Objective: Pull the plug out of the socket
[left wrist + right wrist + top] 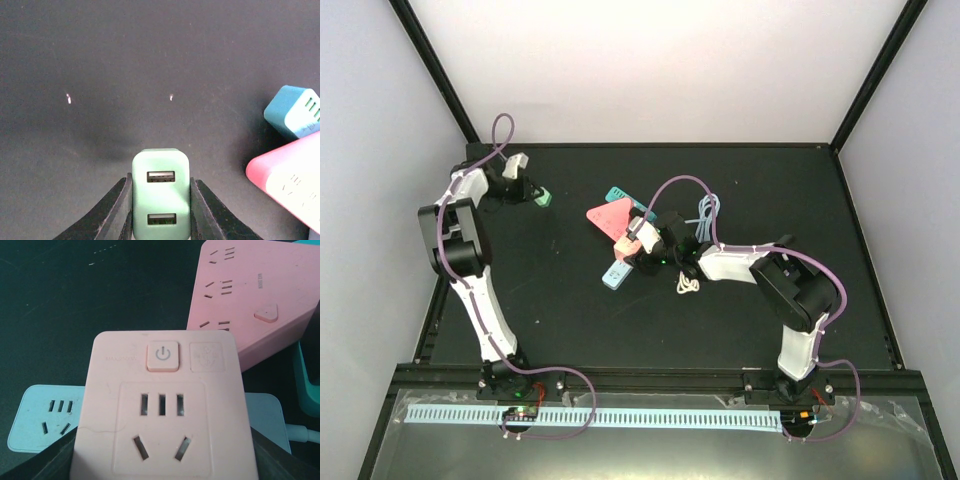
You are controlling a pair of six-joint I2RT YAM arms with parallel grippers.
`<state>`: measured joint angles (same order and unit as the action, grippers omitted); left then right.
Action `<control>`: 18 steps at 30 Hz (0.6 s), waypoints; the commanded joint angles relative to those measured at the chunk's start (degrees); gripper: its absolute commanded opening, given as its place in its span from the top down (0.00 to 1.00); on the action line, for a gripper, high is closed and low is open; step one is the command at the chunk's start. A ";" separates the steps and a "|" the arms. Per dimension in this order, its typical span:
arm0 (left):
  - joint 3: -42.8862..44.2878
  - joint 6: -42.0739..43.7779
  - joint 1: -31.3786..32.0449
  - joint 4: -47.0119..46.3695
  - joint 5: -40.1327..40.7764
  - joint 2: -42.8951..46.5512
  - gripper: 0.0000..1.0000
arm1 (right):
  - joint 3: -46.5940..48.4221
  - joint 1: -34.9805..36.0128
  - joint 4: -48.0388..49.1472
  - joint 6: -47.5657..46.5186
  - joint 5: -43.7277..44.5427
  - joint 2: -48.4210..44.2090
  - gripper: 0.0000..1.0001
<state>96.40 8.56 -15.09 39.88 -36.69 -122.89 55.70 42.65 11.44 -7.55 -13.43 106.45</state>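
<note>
My left gripper [530,194] at the back left is shut on a mint-green two-port USB plug [543,198]. In the left wrist view the plug [161,175] sits squeezed between both black fingers [117,207], just above the black table. My right gripper [640,240] at mid-table is shut on a pale pink socket adapter [637,231]. In the right wrist view the adapter [162,410], with its power button, fills the space between my fingers [272,455] over a light blue power strip [47,417]. I cannot tell whether it is seated in the strip.
A pink triangular power strip [610,216] and a teal strip [618,195] lie behind the right gripper; both also show at the right in the left wrist view. The light blue strip [618,272] lies in front. White cable [688,285] and a pale blue cable [708,210] lie to the right.
</note>
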 commanded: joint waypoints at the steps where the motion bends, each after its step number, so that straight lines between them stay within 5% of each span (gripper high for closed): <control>1: 5.93 -1.62 -1.00 3.15 -4.53 -3.64 0.92 | -2.00 -0.99 -8.21 -2.64 5.56 3.93 0.98; 18: 8.67 -1.49 -3.15 5.67 -1.94 -8.53 0.74 | -1.94 -1.04 -8.28 -2.38 4.86 4.46 0.98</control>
<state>102.76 6.72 -17.72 43.64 -40.16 -130.32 55.70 42.61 11.44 -7.60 -13.61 106.45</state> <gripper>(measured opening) 0.290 0.664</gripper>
